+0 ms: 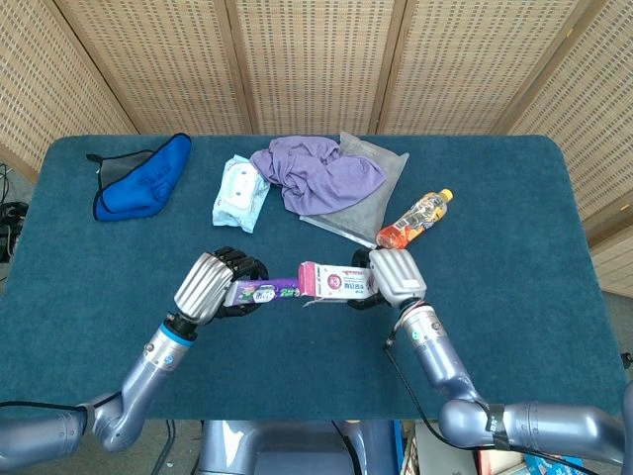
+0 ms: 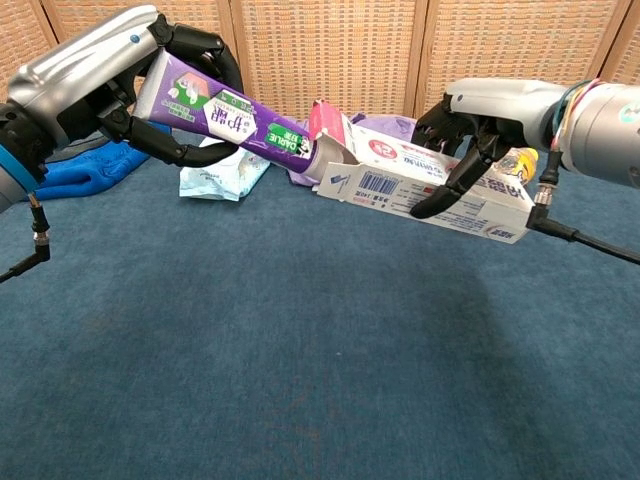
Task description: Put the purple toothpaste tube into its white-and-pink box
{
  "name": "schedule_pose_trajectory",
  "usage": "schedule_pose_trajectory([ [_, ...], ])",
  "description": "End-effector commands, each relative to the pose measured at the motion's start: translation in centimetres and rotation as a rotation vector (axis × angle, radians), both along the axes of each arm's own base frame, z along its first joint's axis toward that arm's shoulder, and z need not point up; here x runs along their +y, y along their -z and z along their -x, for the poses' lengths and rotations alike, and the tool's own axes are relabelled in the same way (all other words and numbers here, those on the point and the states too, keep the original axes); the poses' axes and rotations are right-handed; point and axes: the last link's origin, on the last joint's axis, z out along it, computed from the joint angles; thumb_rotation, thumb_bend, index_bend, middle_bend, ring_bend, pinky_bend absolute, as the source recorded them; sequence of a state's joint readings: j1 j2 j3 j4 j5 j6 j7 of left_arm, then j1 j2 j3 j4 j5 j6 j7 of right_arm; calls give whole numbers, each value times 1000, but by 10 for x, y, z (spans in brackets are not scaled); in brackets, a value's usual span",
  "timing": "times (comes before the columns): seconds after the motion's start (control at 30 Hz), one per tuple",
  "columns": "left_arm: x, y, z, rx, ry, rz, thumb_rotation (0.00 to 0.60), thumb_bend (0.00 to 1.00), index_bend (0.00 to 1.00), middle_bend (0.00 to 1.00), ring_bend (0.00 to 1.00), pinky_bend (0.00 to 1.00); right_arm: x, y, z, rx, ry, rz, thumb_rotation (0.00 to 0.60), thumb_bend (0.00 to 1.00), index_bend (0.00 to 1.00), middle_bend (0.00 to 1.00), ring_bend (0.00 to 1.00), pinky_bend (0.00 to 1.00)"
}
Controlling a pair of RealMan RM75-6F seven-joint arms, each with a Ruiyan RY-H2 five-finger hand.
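My left hand [image 1: 211, 285] [image 2: 120, 75] grips the flat end of the purple toothpaste tube [image 1: 259, 292] [image 2: 232, 116], held above the table with its cap end pointing right. The cap end sits at the open mouth of the white-and-pink box [image 1: 337, 283] [image 2: 425, 178], between its spread flaps. My right hand [image 1: 394, 277] [image 2: 478, 118] holds the box around its far half, lengthwise and sloping down to the right, in line with the tube. How deep the tube reaches inside is hidden by the flaps.
Behind the hands lie a blue cloth [image 1: 143, 178], a pale blue wipes pack [image 1: 239, 192], a purple cloth [image 1: 316, 170] on a grey pouch [image 1: 368, 188], and a small orange drink bottle [image 1: 415, 219]. Dark teal table [image 1: 514, 297] all round.
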State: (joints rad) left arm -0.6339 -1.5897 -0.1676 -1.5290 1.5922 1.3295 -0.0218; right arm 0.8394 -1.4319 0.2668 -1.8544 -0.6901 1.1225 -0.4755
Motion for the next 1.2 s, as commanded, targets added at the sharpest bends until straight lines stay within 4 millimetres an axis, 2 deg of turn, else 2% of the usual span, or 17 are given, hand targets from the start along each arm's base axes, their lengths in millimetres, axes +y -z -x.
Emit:
schedule_pose_trajectory([
  [0.03,0,2,-2,-11,6,2,600,290,793,623,525,487,0,0,-1,-1,-2,0,600,139,619,512,383,433],
  [1.2,4,33,-8,-88,21,6,600,290,793,623,525,487,8,-4,-14,-59,-14,-30,600,139,619,511,383,434],
])
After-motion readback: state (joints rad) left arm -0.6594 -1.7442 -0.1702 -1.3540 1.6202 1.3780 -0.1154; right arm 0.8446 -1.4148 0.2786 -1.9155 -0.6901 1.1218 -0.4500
